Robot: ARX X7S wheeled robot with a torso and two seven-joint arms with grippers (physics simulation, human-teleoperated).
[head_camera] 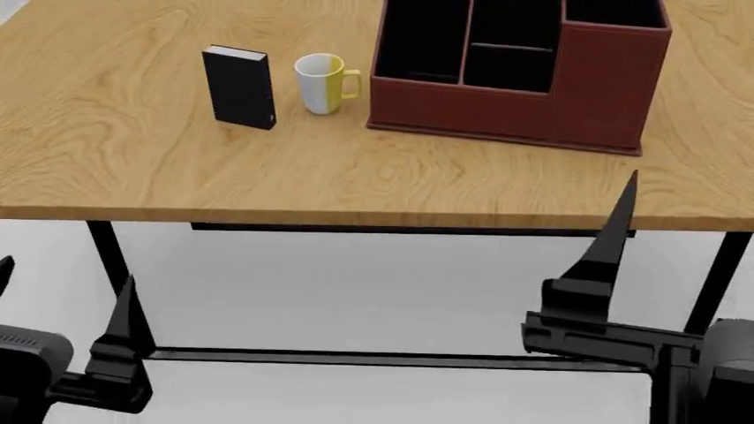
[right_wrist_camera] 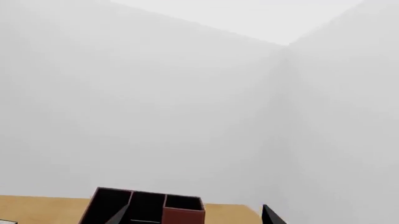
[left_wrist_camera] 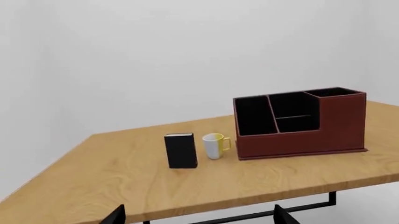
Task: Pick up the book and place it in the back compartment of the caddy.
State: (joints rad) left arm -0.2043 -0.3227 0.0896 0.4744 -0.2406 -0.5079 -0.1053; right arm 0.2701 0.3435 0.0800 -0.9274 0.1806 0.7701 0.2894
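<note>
Caddy (head_camera: 518, 79) top & left gripper (head_camera: 59, 344) cropped, head view.

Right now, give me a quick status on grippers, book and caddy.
Left gripper and right gripper open, empty, only the left fully below table edge. Book upright, untouched. Mug between book and caddy.

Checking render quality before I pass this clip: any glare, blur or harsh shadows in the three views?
Head view: sharp, even light, faint shadows beside the book and mug. Left wrist view: slightly soft, no glare. Right wrist view: mostly blank white wall, caddy cropped low.
</note>
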